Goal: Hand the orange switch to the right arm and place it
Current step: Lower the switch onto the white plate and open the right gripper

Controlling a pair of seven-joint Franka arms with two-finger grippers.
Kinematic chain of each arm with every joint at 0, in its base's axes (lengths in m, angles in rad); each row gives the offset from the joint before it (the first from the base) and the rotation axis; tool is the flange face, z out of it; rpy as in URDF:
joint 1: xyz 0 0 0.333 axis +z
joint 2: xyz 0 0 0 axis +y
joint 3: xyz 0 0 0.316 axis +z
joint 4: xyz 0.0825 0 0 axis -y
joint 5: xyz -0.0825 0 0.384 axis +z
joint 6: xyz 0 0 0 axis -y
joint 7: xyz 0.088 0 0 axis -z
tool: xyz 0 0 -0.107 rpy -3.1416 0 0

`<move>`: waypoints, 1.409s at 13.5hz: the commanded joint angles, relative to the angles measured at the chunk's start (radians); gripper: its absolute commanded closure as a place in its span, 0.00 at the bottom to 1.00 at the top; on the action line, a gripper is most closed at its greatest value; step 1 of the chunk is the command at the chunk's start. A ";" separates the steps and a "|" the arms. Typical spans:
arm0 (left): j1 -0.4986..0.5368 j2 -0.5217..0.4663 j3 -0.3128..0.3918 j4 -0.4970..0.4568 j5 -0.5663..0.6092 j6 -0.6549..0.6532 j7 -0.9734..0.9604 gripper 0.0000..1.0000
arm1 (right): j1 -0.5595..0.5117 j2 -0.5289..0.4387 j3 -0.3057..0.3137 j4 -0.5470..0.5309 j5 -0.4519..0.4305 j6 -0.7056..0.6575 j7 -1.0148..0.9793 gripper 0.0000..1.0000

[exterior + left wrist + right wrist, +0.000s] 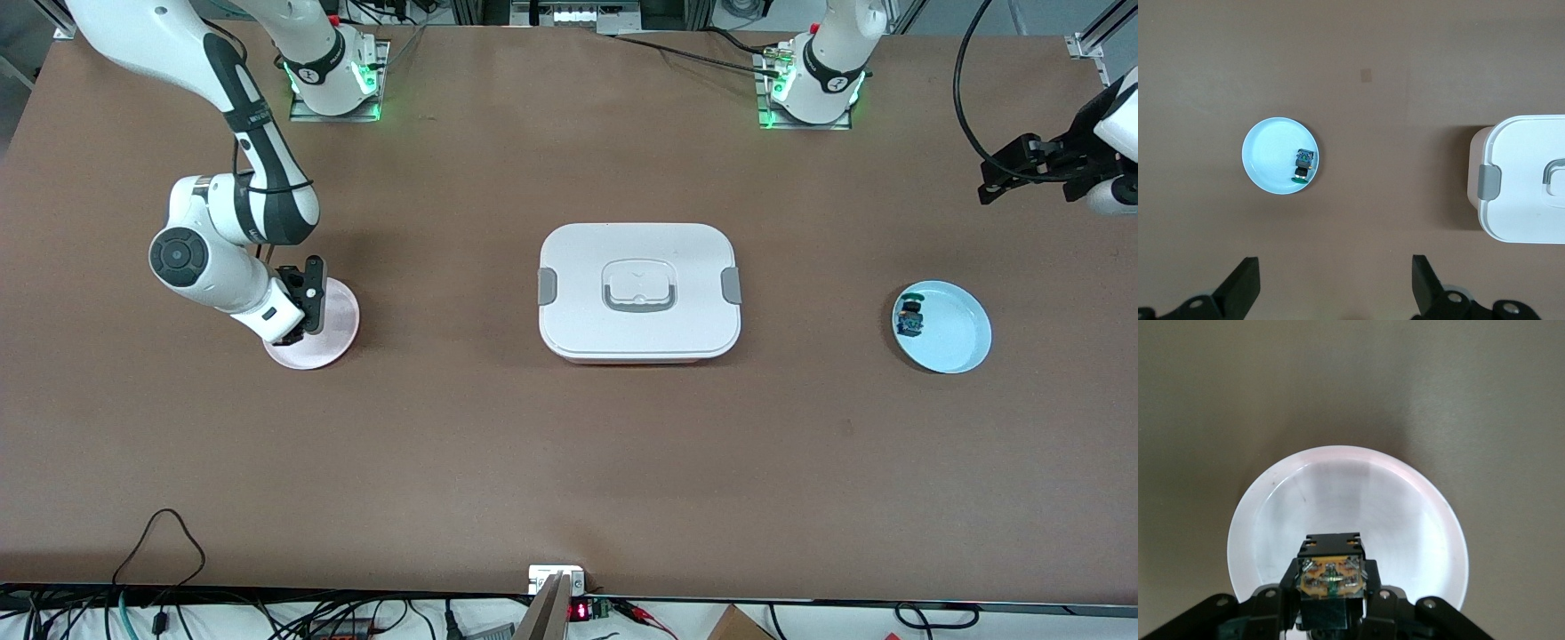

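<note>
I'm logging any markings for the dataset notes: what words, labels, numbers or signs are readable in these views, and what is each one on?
None can be read for certain.
Round badge on each arm base: a mark, too small to read.
Red digits on the small display at the table's near edge: too blurred to read.
White lidded box, orange switch, both plates: no text visible.

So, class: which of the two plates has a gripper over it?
The pink plate, toward the right arm's end; the right gripper holds the orange switch over it.
</note>
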 commanded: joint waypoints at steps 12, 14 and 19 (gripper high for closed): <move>-0.017 0.020 0.015 0.015 0.004 -0.004 0.007 0.00 | -0.004 0.003 -0.008 -0.098 0.016 0.127 -0.004 0.00; -0.018 0.020 0.015 0.015 0.004 -0.004 0.005 0.00 | -0.004 -0.011 -0.009 -0.097 0.016 0.121 -0.005 0.00; -0.018 0.020 0.013 0.015 0.003 -0.005 -0.004 0.00 | -0.004 -0.099 -0.011 -0.052 0.019 0.017 0.069 0.00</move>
